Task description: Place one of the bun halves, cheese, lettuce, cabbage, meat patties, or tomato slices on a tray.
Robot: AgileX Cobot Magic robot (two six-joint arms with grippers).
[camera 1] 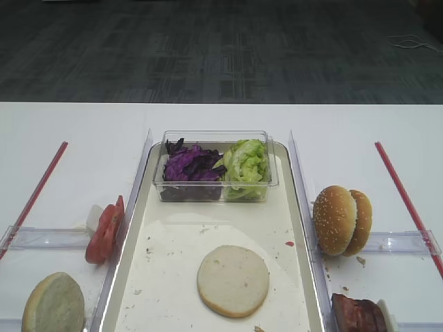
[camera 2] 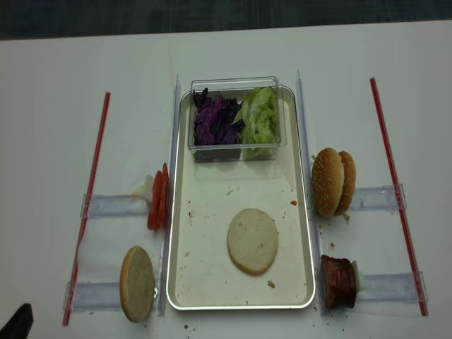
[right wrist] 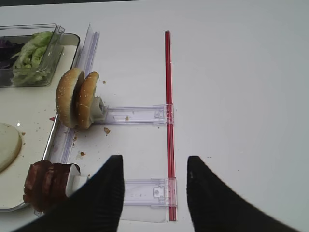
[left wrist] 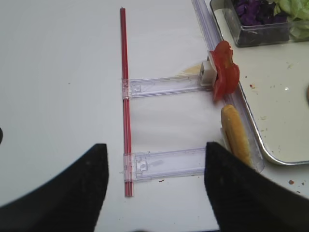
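Running down the left side of the realsense overhead frame is a red strip (camera 2: pixel 90 205), and a dark tip of the left gripper (left wrist: pixel 154 181) is peeking in at the lower left corner; in the left wrist view its two fingers are standing well apart above the white table (camera 2: pixel 56 106), clamping nothing. Just right of the strip, the tomato slices (camera 2: pixel 157 200) are standing on edge at the end of a clear rack (camera 2: pixel 113 206), and below them one of the bun halves (camera 2: pixel 138 283) is leaning on edge on a second rack. Lying across the middle of the frame is the tray (camera 2: pixel 212 282), speckled with crumbs; the other bun half (camera 2: pixel 253 241) is lying flat on it, cut face up, in the lower centre. At the tray's top end a clear tub (camera 2: pixel 235 152) is holding the cabbage (camera 2: pixel 215 120) on the left and the lettuce (camera 2: pixel 260 116) on the right. Right of the tray, two sesame buns (camera 2: pixel 333 181) are standing on edge on a rack, and the meat patties (camera 2: pixel 338 282) are sitting below them at lower right. In the right wrist view, the right gripper (right wrist: pixel 154 166) is hanging over the table with its fingers spread apart and nothing between them.
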